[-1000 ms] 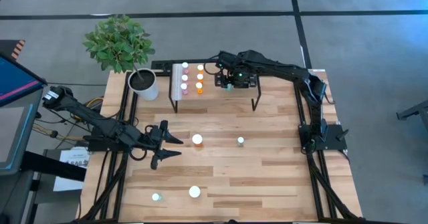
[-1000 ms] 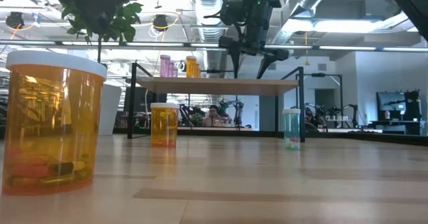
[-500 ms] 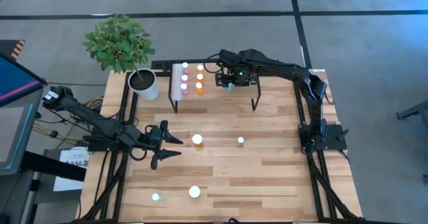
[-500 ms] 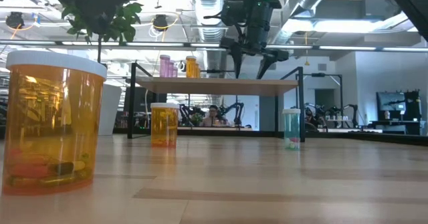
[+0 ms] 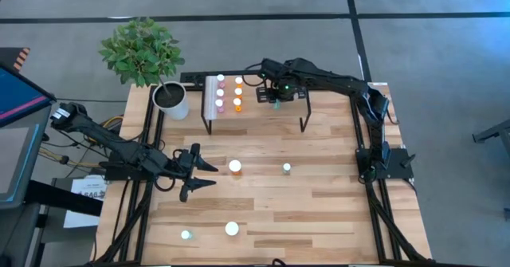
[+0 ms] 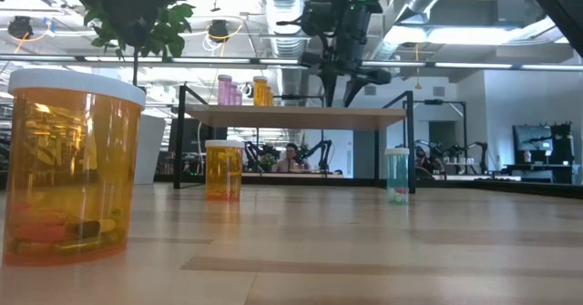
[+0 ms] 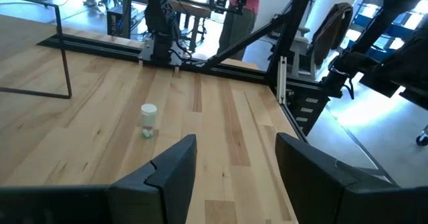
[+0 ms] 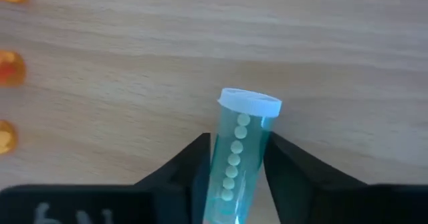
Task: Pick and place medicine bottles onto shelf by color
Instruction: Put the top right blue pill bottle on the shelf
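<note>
Fingers [image 8: 187, 167] of my right gripper [image 8: 235, 177] press both sides of a teal bottle [image 8: 239, 149] above the shelf [image 5: 271, 115], around the middle of its depth. Left gripper [image 5: 201, 174] hangs half-open over the bench's left side, holding nothing.

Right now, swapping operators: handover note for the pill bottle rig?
Right gripper: over the shelf, jaws closed on a teal bottle, not yet released.
Left gripper: jaws open, empty, waiting above the table's left side.
Done: pink bottles and orange bottles stand in rows on the shelf.
Left: two large orange bottles and two small teal ones are on the tabletop.
</note>
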Robot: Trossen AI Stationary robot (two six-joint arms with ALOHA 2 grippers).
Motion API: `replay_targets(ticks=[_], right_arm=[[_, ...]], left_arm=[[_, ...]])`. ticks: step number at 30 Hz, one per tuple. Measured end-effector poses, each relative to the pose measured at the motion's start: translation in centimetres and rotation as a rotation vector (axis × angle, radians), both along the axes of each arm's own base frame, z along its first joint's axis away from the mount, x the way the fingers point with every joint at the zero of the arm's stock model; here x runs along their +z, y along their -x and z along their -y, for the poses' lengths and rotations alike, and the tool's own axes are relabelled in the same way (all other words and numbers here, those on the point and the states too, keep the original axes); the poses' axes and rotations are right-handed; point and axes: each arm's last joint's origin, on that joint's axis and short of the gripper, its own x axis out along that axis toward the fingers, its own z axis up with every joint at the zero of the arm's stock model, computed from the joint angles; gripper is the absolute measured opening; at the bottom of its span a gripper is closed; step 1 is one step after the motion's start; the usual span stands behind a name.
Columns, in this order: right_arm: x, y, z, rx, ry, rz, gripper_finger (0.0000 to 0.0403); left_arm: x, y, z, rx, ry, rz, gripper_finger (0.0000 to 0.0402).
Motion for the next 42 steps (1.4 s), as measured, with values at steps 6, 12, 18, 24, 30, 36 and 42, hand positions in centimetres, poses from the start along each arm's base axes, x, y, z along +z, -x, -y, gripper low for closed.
replay_targets(ticks=[6, 12, 18, 24, 30, 36, 42], right_arm=[[0.3, -0.5, 0.0, 0.059, 0.062, 0.032, 0.0119], [1.5, -2.0, -1.1, 0.183, 0.294, 0.054, 0.0115], [2.8, -3.3, -2.5, 0.26, 0.495, 0.072, 0.0118], [3.0, -3.6, -2.6, 0.277, 0.561, 0.059, 0.0118], [3.1, -3.5, -3.1, 0.307, 0.617, 0.102, 0.0118], [2.4, -1.4, -4.5, 0.329, 0.689, 0.195, 0.0118], [1.2, 0.4, -5.6, 0.312, 0.832, 0.378, 0.0118]], left_arm=[[0.0, 0.0, 0.0, 0.0, 0.0, 0.0, 0.0192], [-0.1, 0.0, 0.0, 0.0, -0.004, -0.008, 0.0192], [-0.1, 0.0, 0.0, -0.003, -0.012, -0.007, 0.0192], [-0.1, 0.2, 0.3, -0.022, -0.014, -0.011, 0.0192], [-0.1, 0.3, 0.5, -0.021, -0.009, -0.011, 0.0192], [-0.1, 0.3, 0.5, -0.005, -0.006, -0.004, 0.0192], [0.1, 0.2, 0.5, 0.012, 0.008, 0.011, 0.0192]])
